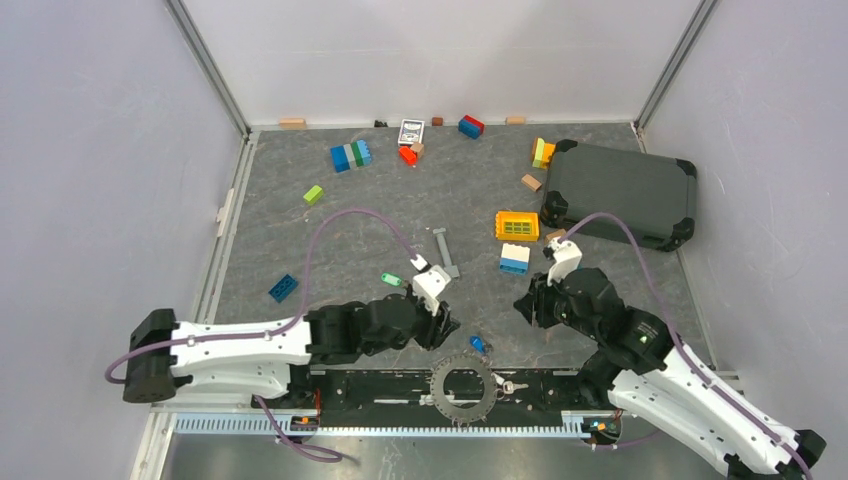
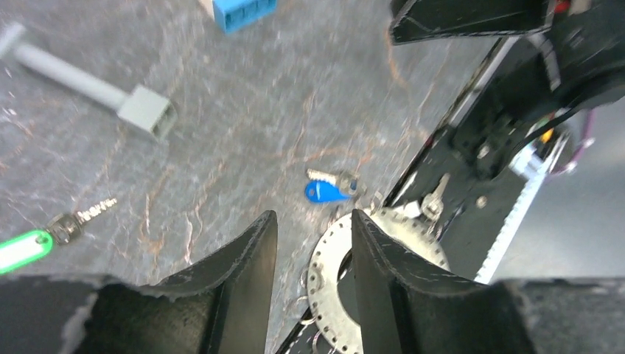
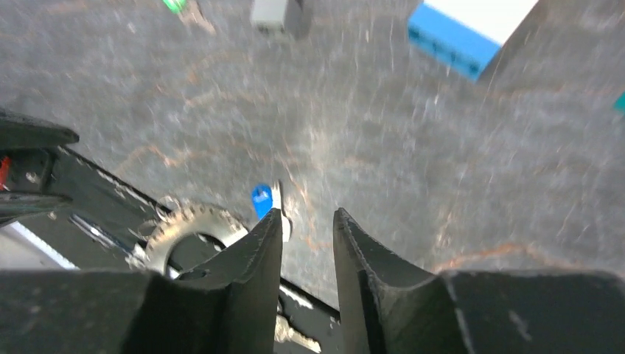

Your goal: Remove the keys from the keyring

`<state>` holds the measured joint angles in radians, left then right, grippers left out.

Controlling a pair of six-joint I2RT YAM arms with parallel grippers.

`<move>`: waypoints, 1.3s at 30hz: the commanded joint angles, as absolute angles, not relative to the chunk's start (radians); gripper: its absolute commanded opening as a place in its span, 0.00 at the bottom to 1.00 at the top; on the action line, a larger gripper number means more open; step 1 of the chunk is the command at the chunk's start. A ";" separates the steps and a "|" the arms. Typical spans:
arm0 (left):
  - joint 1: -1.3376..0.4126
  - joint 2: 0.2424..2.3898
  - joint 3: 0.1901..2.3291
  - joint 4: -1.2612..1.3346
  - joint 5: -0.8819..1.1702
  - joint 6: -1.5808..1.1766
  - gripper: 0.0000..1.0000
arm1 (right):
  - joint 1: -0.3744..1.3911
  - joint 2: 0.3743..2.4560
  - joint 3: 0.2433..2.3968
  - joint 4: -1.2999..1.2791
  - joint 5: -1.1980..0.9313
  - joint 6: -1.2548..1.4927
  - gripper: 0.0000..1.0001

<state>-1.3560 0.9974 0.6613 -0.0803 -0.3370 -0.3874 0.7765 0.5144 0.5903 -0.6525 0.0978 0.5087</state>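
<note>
A blue-headed key [image 2: 326, 192] lies on the grey table with a silver key [image 2: 321, 175]. A large toothed disc with wire loops, seemingly the keyring [image 2: 354, 184], lies at their heads; whether they are threaded on it I cannot tell. A green-headed key [image 2: 22, 248] lies apart to the left. Another silver key [image 2: 435, 199] rests on the black base plate. My left gripper [image 2: 313, 215] hangs open over the table just short of the blue key [image 1: 478, 344], with nothing between its fingers. My right gripper [image 3: 307, 212] is open and empty, right of that key [image 3: 262, 199].
The toothed silver disc [image 1: 462, 385] with rim holes and thin wire loops lies on the black base plate [image 1: 380, 385]. A grey metal bar [image 1: 445, 250], a yellow grid block [image 1: 517, 224], a white-and-blue brick [image 1: 514, 259] and a black case [image 1: 622, 192] lie beyond.
</note>
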 commanded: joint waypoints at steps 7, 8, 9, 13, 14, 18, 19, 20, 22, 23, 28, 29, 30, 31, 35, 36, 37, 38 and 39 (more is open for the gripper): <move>-1.368 1.152 0.579 -0.106 -0.136 -0.482 0.59 | 0.773 0.465 0.354 -0.680 -0.308 0.671 0.50; -1.373 1.154 0.574 -0.105 -0.128 -0.486 0.60 | 0.773 0.460 0.320 -0.660 -0.347 0.684 0.50; -1.379 1.159 0.569 -0.105 -0.123 -0.489 0.60 | 0.773 0.453 0.280 -0.641 -0.382 0.704 0.50; -1.426 1.189 0.553 -0.089 -0.125 -0.514 0.61 | 0.773 0.420 0.153 -0.523 -0.448 0.762 0.50; -1.439 1.204 0.550 -0.081 -0.128 -0.520 0.61 | 0.774 0.418 0.135 -0.510 -0.447 0.765 0.50; -1.487 1.269 0.539 -0.072 -0.148 -0.558 0.61 | 0.775 0.427 0.067 -0.432 -0.460 0.777 0.51; -1.498 1.282 0.536 -0.071 -0.153 -0.565 0.61 | 0.775 0.431 0.057 -0.414 -0.468 0.780 0.51; -1.508 1.290 0.534 -0.076 -0.158 -0.576 0.60 | 0.775 0.437 0.051 -0.401 -0.469 0.782 0.52; -1.528 1.295 0.530 -0.091 -0.172 -0.598 0.60 | 0.775 0.452 0.050 -0.397 -0.472 0.771 0.52; -1.538 1.294 0.525 -0.096 -0.179 -0.609 0.60 | 0.775 0.459 0.052 -0.401 -0.474 0.762 0.51; -1.551 1.293 0.493 -0.077 -0.190 -0.643 0.59 | 0.774 0.492 0.073 -0.429 -0.523 0.666 0.48; -1.551 1.295 0.489 -0.074 -0.192 -0.645 0.59 | 0.774 0.501 0.081 -0.442 -0.531 0.630 0.49; -1.552 1.298 0.487 -0.071 -0.193 -0.646 0.59 | 0.775 0.510 0.093 -0.462 -0.531 0.599 0.50; -1.552 1.301 0.485 -0.068 -0.193 -0.646 0.59 | 0.775 0.522 0.103 -0.479 -0.532 0.562 0.51; -1.552 1.314 0.483 -0.061 -0.192 -0.648 0.59 | 0.775 0.537 0.114 -0.486 -0.565 0.489 0.51; -1.552 1.315 0.484 -0.059 -0.192 -0.647 0.59 | 0.775 0.537 0.115 -0.481 -0.559 0.489 0.51; -1.552 1.317 0.484 -0.058 -0.193 -0.648 0.59 | 0.775 0.540 0.114 -0.470 -0.554 0.492 0.52; -1.551 1.319 0.485 -0.056 -0.193 -0.647 0.60 | 0.774 0.545 0.111 -0.454 -0.553 0.500 0.52; -1.551 1.320 0.484 -0.053 -0.193 -0.648 0.60 | 0.775 0.552 0.104 -0.431 -0.557 0.511 0.52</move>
<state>-1.5425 1.2961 0.5091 -0.0402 -0.1890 -0.6025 0.7757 0.5327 0.1226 -0.4019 -0.5255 0.5518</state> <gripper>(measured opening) 0.597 0.516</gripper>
